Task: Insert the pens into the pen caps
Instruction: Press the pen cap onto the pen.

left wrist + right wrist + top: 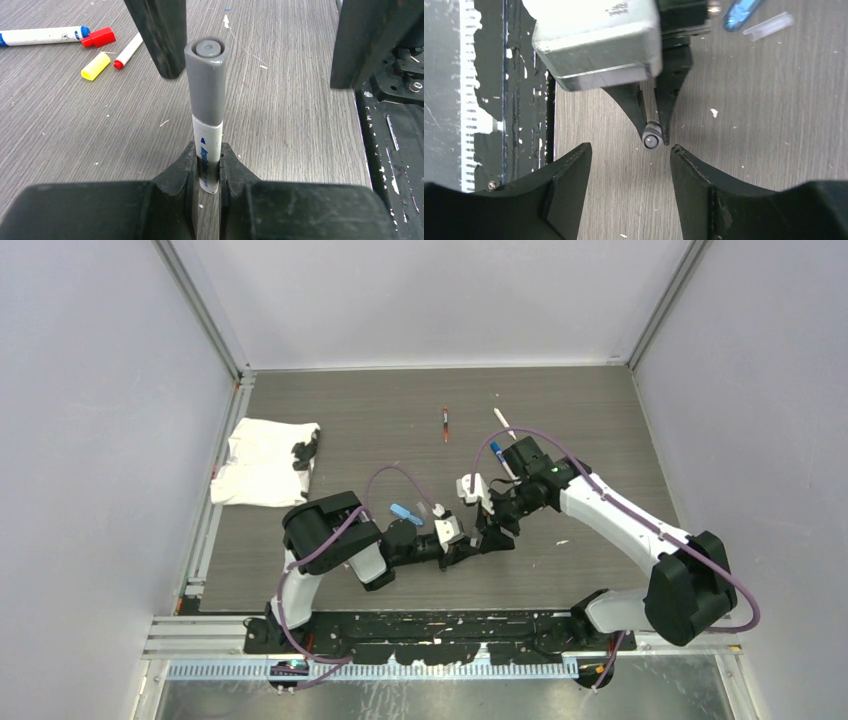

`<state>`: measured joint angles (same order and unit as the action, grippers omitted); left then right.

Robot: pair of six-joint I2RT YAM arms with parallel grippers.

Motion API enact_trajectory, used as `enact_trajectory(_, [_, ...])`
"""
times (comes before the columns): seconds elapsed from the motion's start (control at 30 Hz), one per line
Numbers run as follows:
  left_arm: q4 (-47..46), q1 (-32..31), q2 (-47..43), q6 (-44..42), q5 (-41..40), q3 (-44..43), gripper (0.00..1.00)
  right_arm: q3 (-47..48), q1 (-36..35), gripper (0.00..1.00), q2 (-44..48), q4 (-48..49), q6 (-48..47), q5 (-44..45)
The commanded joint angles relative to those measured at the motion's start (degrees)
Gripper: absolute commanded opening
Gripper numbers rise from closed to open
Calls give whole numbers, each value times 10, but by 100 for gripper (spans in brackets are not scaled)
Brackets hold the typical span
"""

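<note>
My left gripper (209, 167) is shut on the white barrel of a pen (208, 145) that stands up out of its jaws. A grey pen cap (205, 80) sits on the pen's far end. My right gripper (630, 155) is open and faces the cap's round end (652, 141) without touching it; its fingers (160, 35) are still just short of the cap. In the top view both grippers meet near the table's front middle, left (470, 543) and right (493, 530). Further off lie a blue pen (40, 36), a red-tipped pen (129, 50), a red cap (100, 37) and a yellow cap (95, 66).
A white cloth (262, 462) lies at the left of the table. A light-blue oblong piece (405, 512) and a clear tube (438, 511) lie just behind the left arm. A red pen (445, 424) and a white pen (503, 422) rest toward the back.
</note>
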<state>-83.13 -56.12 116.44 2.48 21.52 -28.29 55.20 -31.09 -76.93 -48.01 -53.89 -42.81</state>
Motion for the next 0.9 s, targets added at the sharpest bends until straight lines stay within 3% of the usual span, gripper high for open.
enact_trajectory(0.0, [12,4,19,-22,-16,4,1,15,22,63,28,20,50,-45])
enact_trajectory(0.33, [11,4,19,-22,-9,1,0,-2,15,55,12,90,108,-21])
enact_trajectory(0.47, [12,4,19,-22,-6,1,1,-3,13,51,7,79,77,-28])
enact_trajectory(0.6, [11,4,19,-22,-6,2,1,7,11,41,-5,48,40,-27])
enact_trajectory(0.87, [11,4,20,-22,-4,1,0,12,9,33,-9,35,21,-26])
